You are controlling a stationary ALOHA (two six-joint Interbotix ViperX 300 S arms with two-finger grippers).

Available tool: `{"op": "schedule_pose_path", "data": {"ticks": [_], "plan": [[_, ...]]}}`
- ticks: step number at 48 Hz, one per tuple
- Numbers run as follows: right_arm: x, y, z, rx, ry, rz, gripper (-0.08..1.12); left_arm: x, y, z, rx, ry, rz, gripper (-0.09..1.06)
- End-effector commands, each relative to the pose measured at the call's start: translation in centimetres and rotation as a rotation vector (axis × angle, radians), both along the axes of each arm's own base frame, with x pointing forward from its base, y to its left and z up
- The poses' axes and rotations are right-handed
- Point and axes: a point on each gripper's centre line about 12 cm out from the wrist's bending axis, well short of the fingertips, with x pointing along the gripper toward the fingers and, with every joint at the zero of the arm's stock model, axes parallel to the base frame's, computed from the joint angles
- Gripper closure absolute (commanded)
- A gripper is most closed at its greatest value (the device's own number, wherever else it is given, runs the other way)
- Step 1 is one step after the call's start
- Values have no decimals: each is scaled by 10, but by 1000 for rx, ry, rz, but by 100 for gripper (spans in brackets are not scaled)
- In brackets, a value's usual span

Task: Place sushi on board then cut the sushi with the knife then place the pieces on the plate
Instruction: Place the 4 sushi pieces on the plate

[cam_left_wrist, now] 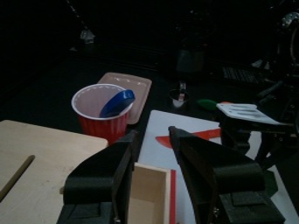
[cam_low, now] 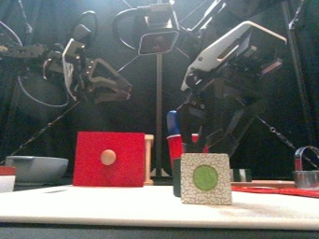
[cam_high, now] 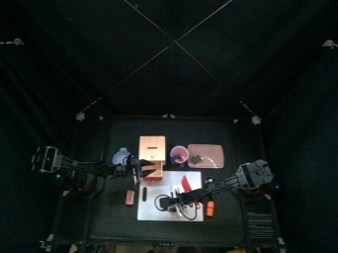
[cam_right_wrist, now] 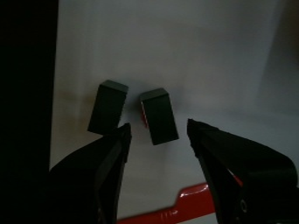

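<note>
Sushi pieces, two dark blocks, sit on the white cutting board. They are side by side and a little apart, with their long sides roughly parallel and one block slightly skewed. My right gripper hangs low over the board with its jaws spread and nothing between them. The skewed block lies just ahead of the tips, and I cannot tell whether a jaw touches it.

From the front I make out one piece, standing upright with its cut face toward the table's front edge. The other is just behind it to the left, partly hidden. The only marking I can read on the front one is a green oval in a speckled pale square.

A red strip, cut off at the right wrist view's edge, looks to me like the red toy knife, lying flat on the board near the pieces.

My left gripper is over the wooden box, jaws parted and empty. Past it stands the red cup with the blue knife leaning inside. The pink tray is behind the cup and partly covered by it.

In the front view the blue-grey bowl is near the left edge. The metal cutter is cut off at the right edge.
</note>
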Motion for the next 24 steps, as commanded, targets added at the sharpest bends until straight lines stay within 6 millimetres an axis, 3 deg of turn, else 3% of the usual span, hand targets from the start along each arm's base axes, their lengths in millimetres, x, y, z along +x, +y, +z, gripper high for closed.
{"op": "schedule_pose_path", "data": {"ticks": [1,24], "plan": [[7,-5,15,12,-50,-11,17,3,1,6,1,-26,6,21],[7,-7,11,17,-47,-19,34,2,2,5,-3,-22,13,21]]}}
